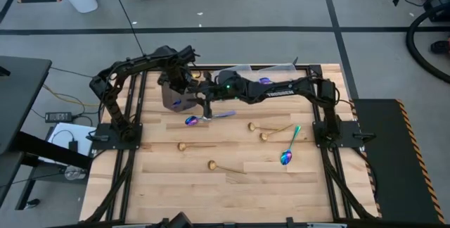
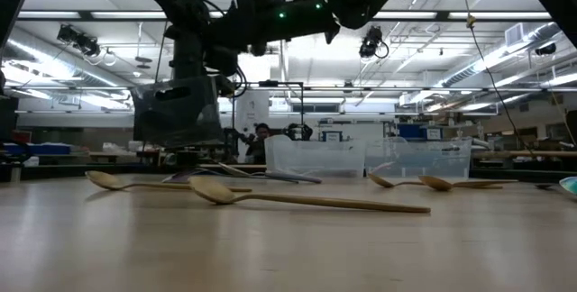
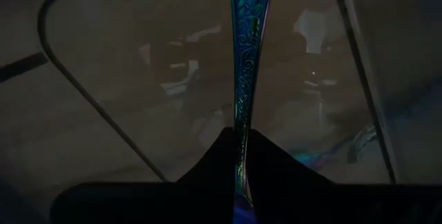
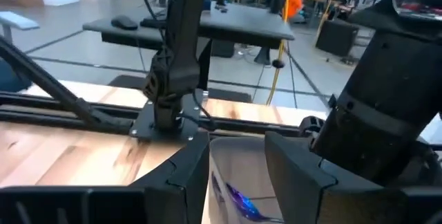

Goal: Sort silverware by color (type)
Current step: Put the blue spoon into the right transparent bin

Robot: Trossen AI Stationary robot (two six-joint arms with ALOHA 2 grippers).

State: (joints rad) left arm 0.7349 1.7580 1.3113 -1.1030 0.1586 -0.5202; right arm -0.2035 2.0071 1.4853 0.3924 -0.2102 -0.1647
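on the wooden table [image 1: 232,186] we see gold spoons [image 1: 223,168] scattered. the left gripper [image 3: 238,156], over the clear bin [image 1: 176,94] at the back, pinches a rainbow spoon [image 3: 243,65] whose handle runs straight out from its fingers. the right gripper [image 4: 237,156], fingers spread, hovers just beside.

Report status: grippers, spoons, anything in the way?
Left gripper shut on rainbow spoon over clear container. Right gripper open above it. Gold spoons loose on table.
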